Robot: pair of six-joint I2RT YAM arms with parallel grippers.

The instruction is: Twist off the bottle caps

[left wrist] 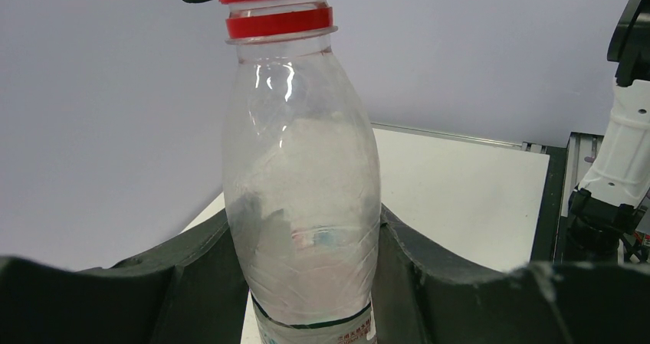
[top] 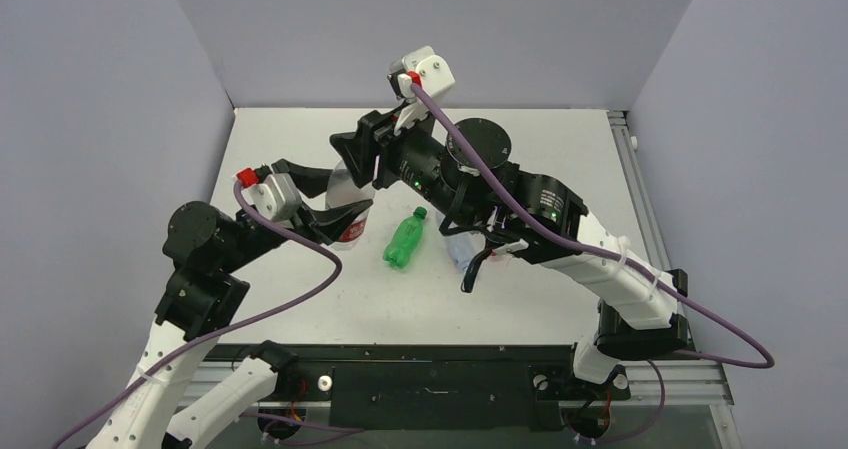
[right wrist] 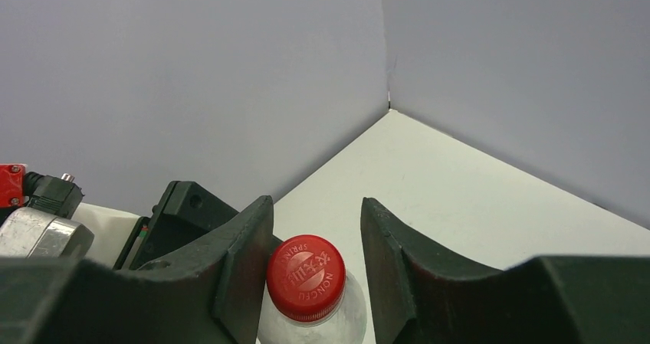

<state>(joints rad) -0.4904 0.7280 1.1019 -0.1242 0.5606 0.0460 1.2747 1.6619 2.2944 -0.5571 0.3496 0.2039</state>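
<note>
White table (top: pixel 560 139); clear bottle (left wrist: pixel 300 198), red cap (right wrist: pixel 306 276)

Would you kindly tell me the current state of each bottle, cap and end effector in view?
clear bottle: upright, gripped round its body.
red cap: on the bottle's neck.
left end effector: shut on the clear bottle.
right end effector: open, straddling the red cap.
green bottle: lying on its side, capped.
pale-blue bottle: mostly hidden, state unclear.
</note>
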